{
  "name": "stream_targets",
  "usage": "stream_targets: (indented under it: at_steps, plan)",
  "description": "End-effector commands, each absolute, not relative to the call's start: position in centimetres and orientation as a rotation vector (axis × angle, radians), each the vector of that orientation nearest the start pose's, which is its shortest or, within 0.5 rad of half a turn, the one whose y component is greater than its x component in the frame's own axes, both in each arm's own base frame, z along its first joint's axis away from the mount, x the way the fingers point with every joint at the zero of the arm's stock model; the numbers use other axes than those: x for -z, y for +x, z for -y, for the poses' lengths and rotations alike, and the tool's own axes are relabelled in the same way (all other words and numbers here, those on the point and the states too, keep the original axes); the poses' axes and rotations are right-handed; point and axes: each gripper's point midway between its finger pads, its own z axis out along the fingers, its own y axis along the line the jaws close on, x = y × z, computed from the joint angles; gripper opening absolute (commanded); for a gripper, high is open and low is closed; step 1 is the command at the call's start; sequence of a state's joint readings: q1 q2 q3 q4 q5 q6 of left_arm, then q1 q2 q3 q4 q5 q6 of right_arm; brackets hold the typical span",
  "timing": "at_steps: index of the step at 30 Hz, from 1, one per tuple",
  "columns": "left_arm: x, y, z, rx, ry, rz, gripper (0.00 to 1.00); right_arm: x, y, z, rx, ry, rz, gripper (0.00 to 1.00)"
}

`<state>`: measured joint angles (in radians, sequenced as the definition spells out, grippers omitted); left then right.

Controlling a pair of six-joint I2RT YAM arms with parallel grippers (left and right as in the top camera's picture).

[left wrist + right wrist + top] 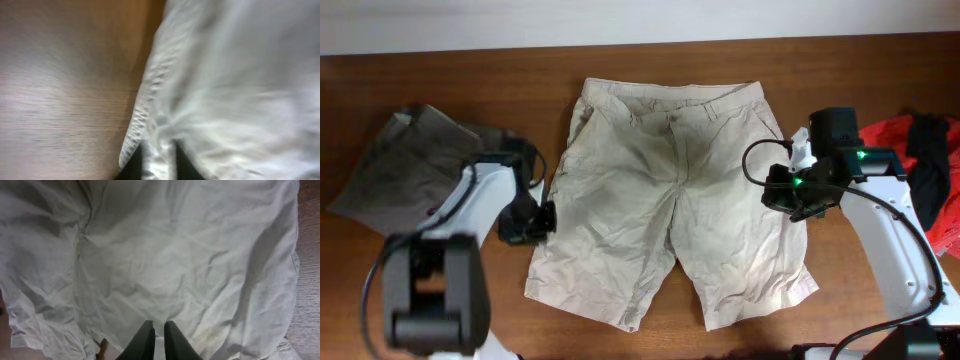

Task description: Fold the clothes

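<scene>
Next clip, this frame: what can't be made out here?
Left wrist view: motion blur; whether the left end effector grips the beige shorts is unclear.
Overhead: its fingertips are hidden under its own body.
Overhead: the red and black clothes are cut off by the right edge.
Overhead: the left arm covers part of the grey shorts.

A brown wood-grain table meets a plain white wall along its far edge.

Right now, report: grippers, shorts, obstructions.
Left gripper at beige shorts edge, grip unclear. Right gripper shut over the leg. Lying flat, no fold yet. Grey shorts and red garment lie aside.
</scene>
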<state>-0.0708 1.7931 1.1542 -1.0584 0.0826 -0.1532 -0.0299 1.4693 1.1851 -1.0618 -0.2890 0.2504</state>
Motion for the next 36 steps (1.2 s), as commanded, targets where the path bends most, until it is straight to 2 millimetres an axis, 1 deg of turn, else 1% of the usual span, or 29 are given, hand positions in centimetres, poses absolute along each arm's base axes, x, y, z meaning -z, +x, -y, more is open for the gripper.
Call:
stream_targets:
  at_steps: [1,2,4,5,7,9,10,11,12,14,16,17,19,20,21,22,23,25,27,31,32,33,35,36]
  plan:
    - [-10.4,32.7,4.7,0.164,0.083,-2.939,0.48,-13.4,30.3,-3.9,-0.442,0.342,-2.886,0.13]
    - [-12.2,34.2,5.1,0.167,0.126,-2.840,0.52,-13.4,30.3,-4.0,-0.442,0.342,-2.885,0.13]
    - [-14.8,36.8,6.1,0.177,0.218,-2.670,0.52,-13.4,30.3,-3.9,-0.441,0.342,-2.885,0.13]
    - [-15.7,37.9,6.6,0.180,0.256,-2.602,0.52,-13.4,30.3,-3.9,-0.442,0.342,-2.886,0.13]
    - [-16.6,40.1,7.2,0.171,0.296,-2.504,0.45,-13.4,30.3,-4.0,-0.442,0.342,-2.886,0.13]
    - [-16.4,41.8,7.9,0.188,0.334,-2.451,0.38,-13.4,30.3,-4.0,-0.446,0.342,-2.886,0.13]
    - [-15.9,42.6,8.5,0.215,0.371,-2.430,0.34,-13.4,30.3,-4.0,-0.446,0.343,-2.888,0.13]
    - [-14.8,43.8,9.4,0.256,0.411,-2.408,0.30,-13.3,30.2,-4.0,-0.447,0.343,-2.891,0.13]
    - [-14.1,44.6,10.1,0.289,0.447,-2.386,0.29,-13.3,30.1,-4.0,-0.447,0.344,-2.893,0.13]
    - [-12.3,46.2,11.3,0.357,0.476,-2.353,0.29,-13.4,30.0,-4.2,-0.459,0.344,-2.897,0.13]
    - [-10.5,47.8,12.2,0.396,0.519,-2.311,0.29,-13.5,29.9,-4.8,-0.511,0.338,-2.898,0.13]
    - [-9.7,48.4,12.4,0.398,0.526,-2.298,0.32,-13.5,29.8,-5.0,-0.531,0.336,-2.899,0.14]
    - [-8.3,49.6,12.5,0.393,0.527,-2.276,0.36,-13.5,29.5,-5.3,-0.564,0.337,-2.907,0.20]
    - [-7.8,50.3,12.6,0.389,0.527,-2.259,0.41,-13.5,29.3,-5.5,-0.570,0.336,-2.915,0.24]
    - [-7.4,50.7,12.7,0.386,0.527,-2.245,0.50,-13.5,29.2,-5.6,-0.570,0.327,-2.922,0.28]
    - [-6.9,51.2,12.8,0.384,0.528,-2.229,0.57,-13.4,29.0,-5.8,-0.568,0.305,-2.930,0.30]
    - [-6.6,51.7,12.9,0.381,0.528,-2.213,0.62,-13.4,28.9,-6.0,-0.568,0.277,-2.934,0.31]
    - [-6.1,52.4,13.0,0.377,0.529,-2.183,0.66,-13.4,28.7,-6.7,-0.570,0.239,-2.941,0.33]
    - [-5.3,52.9,13.2,0.377,0.527,-2.175,0.68,-13.4,28.6,-7.5,-0.574,0.196,-2.945,0.33]
    - [-3.0,53.2,13.2,0.390,0.514,-2.212,0.67,-13.5,28.4,-9.2,-0.581,0.110,-2.949,0.34]
    - [-2.3,53.2,13.2,0.392,0.514,-2.224,0.65,-13.5,28.3,-9.6,-0.583,0.087,-2.949,0.35]
    - [-1.7,53.2,13.2,0.394,0.514,-2.236,0.62,-13.5,28.3,-10.0,-0.584,0.066,-2.949,0.36]
    - [-0.8,53.1,13.2,0.397,0.513,-2.255,0.52,-13.4,28.2,-10.4,-0.565,0.036,-2.949,0.37]
    - [-0.5,53.1,13.1,0.395,0.511,-2.262,0.43,-13.4,28.3,-10.4,-0.548,0.034,-2.950,0.37]
